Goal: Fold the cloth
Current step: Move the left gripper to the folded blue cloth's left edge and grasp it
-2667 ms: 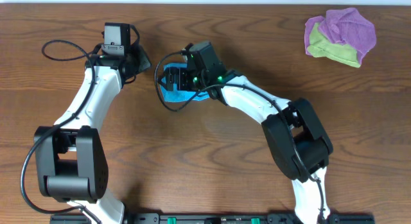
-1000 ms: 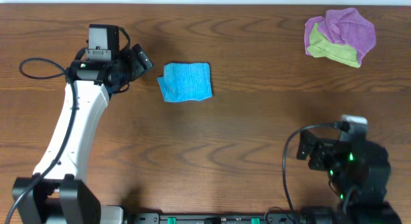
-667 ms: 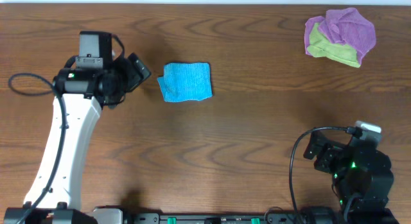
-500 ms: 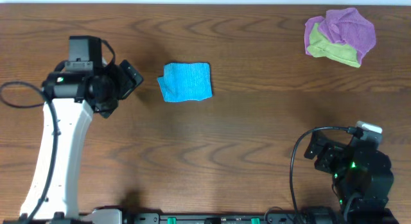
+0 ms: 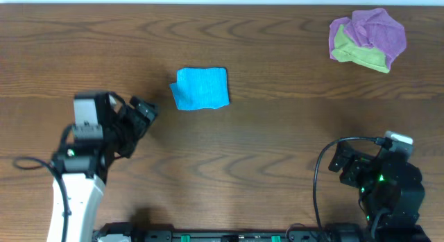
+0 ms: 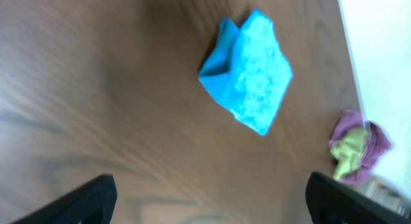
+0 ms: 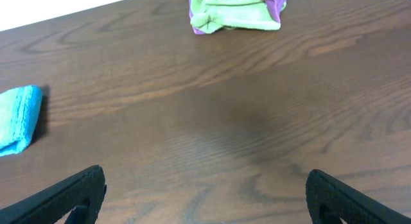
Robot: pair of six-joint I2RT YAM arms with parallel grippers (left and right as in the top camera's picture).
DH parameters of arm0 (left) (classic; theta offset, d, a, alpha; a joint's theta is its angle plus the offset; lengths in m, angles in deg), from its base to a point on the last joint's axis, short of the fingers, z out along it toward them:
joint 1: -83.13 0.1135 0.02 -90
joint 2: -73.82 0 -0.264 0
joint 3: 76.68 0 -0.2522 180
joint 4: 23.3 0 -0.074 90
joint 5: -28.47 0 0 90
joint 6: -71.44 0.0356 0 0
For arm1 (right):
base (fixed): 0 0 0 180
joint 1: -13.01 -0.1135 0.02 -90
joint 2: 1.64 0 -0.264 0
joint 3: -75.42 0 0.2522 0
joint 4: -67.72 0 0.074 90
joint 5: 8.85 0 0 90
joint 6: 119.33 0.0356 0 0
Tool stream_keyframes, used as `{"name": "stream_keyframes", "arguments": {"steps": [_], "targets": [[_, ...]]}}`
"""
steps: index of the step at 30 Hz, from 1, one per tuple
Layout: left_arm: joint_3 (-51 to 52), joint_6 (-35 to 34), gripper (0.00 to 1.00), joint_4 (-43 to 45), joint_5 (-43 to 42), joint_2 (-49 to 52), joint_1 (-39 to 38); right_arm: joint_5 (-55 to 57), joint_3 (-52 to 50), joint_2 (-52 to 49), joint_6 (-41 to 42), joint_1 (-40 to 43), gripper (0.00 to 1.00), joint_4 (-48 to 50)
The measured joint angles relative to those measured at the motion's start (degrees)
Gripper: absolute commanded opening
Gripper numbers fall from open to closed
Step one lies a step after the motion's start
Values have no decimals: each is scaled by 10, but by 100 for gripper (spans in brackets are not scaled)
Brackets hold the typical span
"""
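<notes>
The cloth (image 5: 200, 88), bright turquoise, lies as a small folded rectangle on the wooden table, with nothing touching it. The left wrist view shows its doubled layers (image 6: 250, 79), and the right wrist view catches its edge at far left (image 7: 19, 118). My left gripper (image 5: 141, 116) hovers open and empty to the lower left of the cloth, well apart from it; its fingertips (image 6: 90, 192) stand wide over bare wood. My right gripper (image 5: 338, 166) is drawn in at the front right corner, open and empty, far from the cloth.
A purple cloth with a yellow-green cloth bunched together (image 5: 368, 39) lies at the back right corner, also seen from the right wrist (image 7: 234, 12). The table's back edge (image 5: 222, 3) runs along the top.
The left arm has pulled back from beside the cloth toward the table's front. The right arm has risen and pulled back from over the cloth to the front right. The cloth has not moved.
</notes>
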Motion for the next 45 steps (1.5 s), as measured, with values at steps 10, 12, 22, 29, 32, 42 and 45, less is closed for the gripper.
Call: {"name": "stream_keyframes", "arguments": {"steps": [10, 12, 22, 29, 32, 42, 45], "targets": [[227, -141, 95, 340, -59, 5, -6, 2, -1, 0, 0, 0, 99, 0], [248, -164, 95, 387, -60, 28, -12, 2, -1, 0, 0, 0, 99, 0], [259, -228, 95, 627, -63, 226, -46, 2, -1, 0, 0, 0, 99, -1], [258, -246, 95, 712, -73, 304, -46, 2, -1, 0, 0, 0, 99, 0], [248, -250, 95, 721, -75, 320, -46, 2, -1, 0, 0, 0, 99, 0], [174, -251, 95, 722, -85, 390, -46, 2, -1, 0, 0, 0, 99, 0], [155, -251, 95, 724, -87, 408, -46, 2, -1, 0, 0, 0, 99, 0]]}}
